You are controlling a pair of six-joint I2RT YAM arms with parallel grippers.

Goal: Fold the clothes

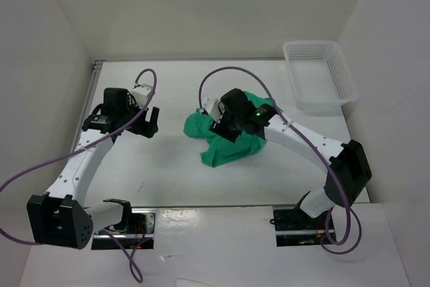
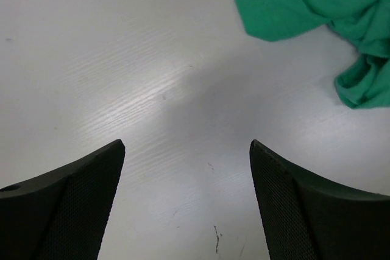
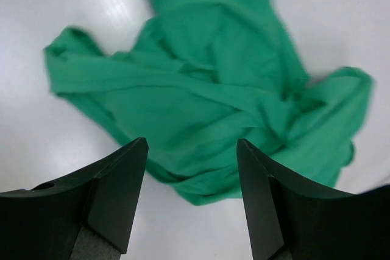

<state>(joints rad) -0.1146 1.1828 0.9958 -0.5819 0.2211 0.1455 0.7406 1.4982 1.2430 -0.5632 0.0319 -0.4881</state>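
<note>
T-shirt, emerald green, is seen crumpled in a heap on the table; the right gripper is held spread above it, grasping nothing; the left gripper is spread wide nearby, likewise unladen

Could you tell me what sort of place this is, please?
Likely a robotics lab test cell: a white table walled by white panels, left arm and right arm bolted at its edge, one green T-shirt as prop.

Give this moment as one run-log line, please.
shirt: crumpled on table, not folded | left gripper: open, over bare table, apart from shirt | right gripper: open, above shirt, nothing held
</note>
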